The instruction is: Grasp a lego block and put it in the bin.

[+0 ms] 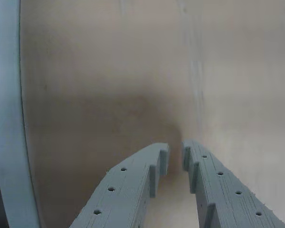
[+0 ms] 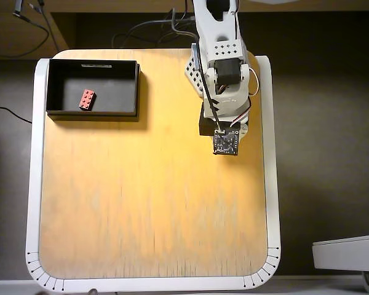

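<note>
lego block [image 2: 87, 99] lies flat inside the bin [image 2: 92, 65], near its lower wall in the overhead view, on the dark floor. far to the right of the bin stands the arm [image 2: 220, 61]. in the wrist view the gripper [image 1: 175, 153] is almost closed and empty, above bare table [image 1: 109, 85].

Light wooden table [image 2: 147, 203] with white rim, black bin [image 2: 55, 92] near its upper-left corner
</note>
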You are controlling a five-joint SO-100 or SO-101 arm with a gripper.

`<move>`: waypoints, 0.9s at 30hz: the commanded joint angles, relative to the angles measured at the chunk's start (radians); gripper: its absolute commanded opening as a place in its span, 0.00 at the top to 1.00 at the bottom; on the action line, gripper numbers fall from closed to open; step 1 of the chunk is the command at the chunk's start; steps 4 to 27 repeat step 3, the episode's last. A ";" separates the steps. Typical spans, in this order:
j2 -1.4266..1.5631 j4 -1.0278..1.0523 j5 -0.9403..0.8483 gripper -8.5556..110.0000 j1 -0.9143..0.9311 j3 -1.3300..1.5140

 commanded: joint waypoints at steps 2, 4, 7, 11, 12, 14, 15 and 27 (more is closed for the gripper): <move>0.091 0.005 -0.003 0.93 -0.006 0.158; 0.091 0.005 -0.003 0.93 -0.006 0.158; 0.091 0.005 -0.003 0.93 -0.006 0.158; 0.091 0.005 -0.003 0.93 -0.006 0.158; 0.091 0.005 -0.003 0.93 -0.006 0.158; 0.091 0.005 -0.003 0.93 -0.006 0.158; 0.091 0.005 -0.003 0.93 -0.006 0.158; 0.091 0.005 -0.003 0.93 -0.006 0.158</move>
